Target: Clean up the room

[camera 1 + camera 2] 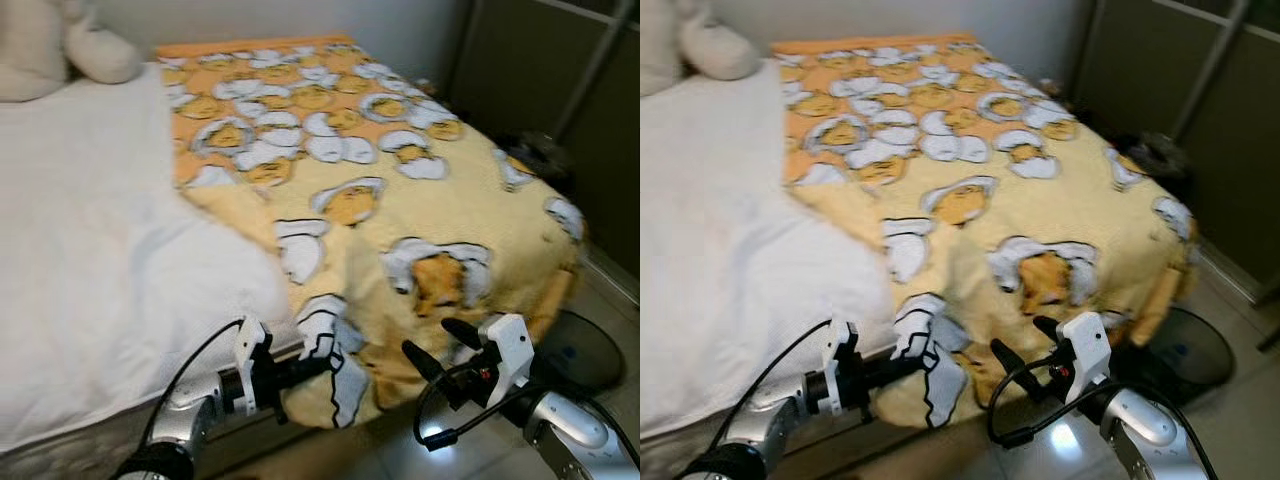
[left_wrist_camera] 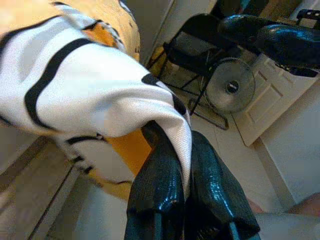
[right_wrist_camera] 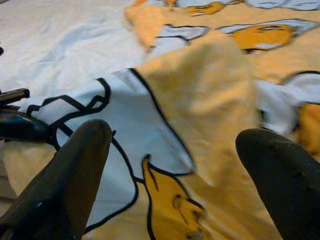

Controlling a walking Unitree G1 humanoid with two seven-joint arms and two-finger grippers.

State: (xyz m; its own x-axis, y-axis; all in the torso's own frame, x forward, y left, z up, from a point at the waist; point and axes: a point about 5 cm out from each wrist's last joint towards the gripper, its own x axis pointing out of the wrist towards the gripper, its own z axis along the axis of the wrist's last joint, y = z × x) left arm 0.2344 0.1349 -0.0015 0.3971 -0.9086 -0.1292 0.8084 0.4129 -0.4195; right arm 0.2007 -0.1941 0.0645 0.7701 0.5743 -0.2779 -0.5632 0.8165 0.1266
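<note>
A yellow blanket (image 1: 400,190) printed with white and orange egg figures covers the right part of a bed with a white sheet (image 1: 90,250). Its near corner (image 1: 330,360) hangs over the bed's front edge. My left gripper (image 1: 318,362) is shut on that corner; the left wrist view has cloth (image 2: 100,85) pinched between the black fingers (image 2: 155,195). My right gripper (image 1: 432,347) stands open just right of the corner, a short way from the blanket's front edge. In the right wrist view its fingers (image 3: 75,175) are spread wide before the blanket (image 3: 200,105).
A cream plush toy (image 1: 60,45) lies at the head of the bed, far left. A dark wardrobe (image 1: 560,70) stands to the right. A round black waste bin stands on the tiled floor by the bed's right corner, and a black folding chair (image 2: 192,50) stands near it.
</note>
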